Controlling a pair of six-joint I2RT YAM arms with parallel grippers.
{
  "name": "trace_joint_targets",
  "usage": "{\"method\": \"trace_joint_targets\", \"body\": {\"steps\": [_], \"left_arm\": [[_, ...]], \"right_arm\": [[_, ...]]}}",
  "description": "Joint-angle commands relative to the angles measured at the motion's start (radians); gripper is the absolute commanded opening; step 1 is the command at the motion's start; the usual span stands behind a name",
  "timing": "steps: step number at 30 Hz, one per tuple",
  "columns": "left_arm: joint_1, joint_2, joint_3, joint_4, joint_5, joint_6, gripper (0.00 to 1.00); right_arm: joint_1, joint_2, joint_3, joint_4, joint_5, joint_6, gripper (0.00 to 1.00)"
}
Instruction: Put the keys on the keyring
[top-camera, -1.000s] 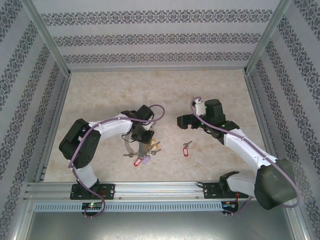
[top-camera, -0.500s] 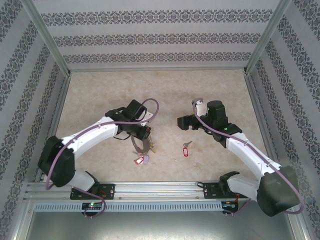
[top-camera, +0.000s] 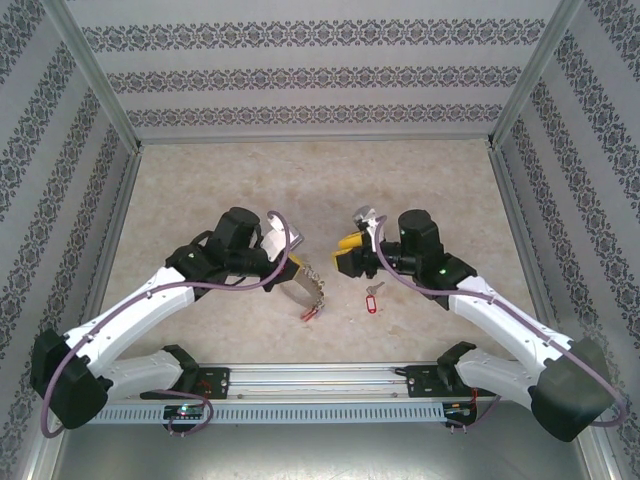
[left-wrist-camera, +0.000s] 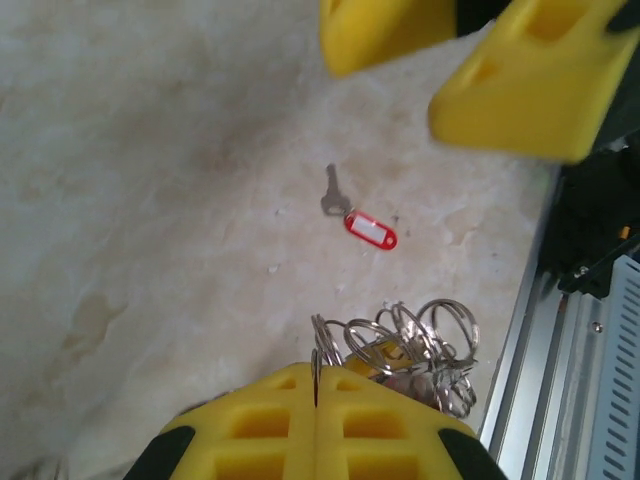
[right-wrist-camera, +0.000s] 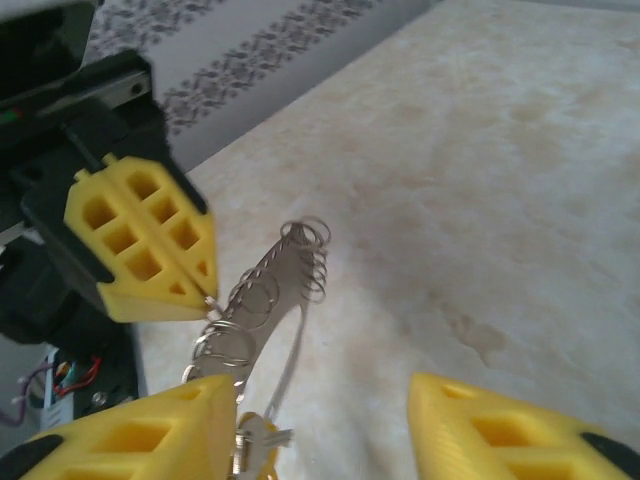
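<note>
The left gripper (left-wrist-camera: 316, 395) is clenched tight, its two yellow fingers pressed flat together with the thin wire of the keyring (left-wrist-camera: 400, 345) pinched in the seam between them. From that grip the keyring hangs off the fingertips, lifted clear of the table (top-camera: 200, 190). Its cluster of small silver rings and keys is bunched just past the fingertips and off to their right in the left wrist view. A bit of yellow shows inside the bunch, though it's too tangled to tell what it belongs to.

The right gripper (right-wrist-camera: 320, 430) faces the left one at close range, nearly fingertip to fingertip. Its jaws stand apart with bare table showing through the gap, and nothing is pinched between them. From its own camera the wire loop runs down from the left gripper's closed fingers toward the right gripper's left-hand finger, with a key or two right beside that finger. I can't tell whether they touch it or only hang just beside it.

The red-tagged key (left-wrist-camera: 362, 222) lies flat on the table, held by neither gripper. It sits ahead of the left gripper's fingertips, beyond the dangling bunch, and below the right gripper's fingers. The silver blade points away from the left gripper, with the red oblong tag at the nearer end. From above, it rests just to the base side of the right gripper.
</note>
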Motion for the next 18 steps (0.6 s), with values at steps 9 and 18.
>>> {"method": "trace_joint_targets", "body": {"steps": [9,18], "left_arm": [[-0.007,-0.054,-0.01,0.161,0.185,0.086,0.0],[-0.007,-0.048,0.01,0.137,0.203,0.114,0.0]], "right_arm": [[0.055,0.066,0.027,0.09,-0.104,-0.045,0.27],[0.114,0.06,0.033,0.105,-0.236,-0.084,0.27]]}}
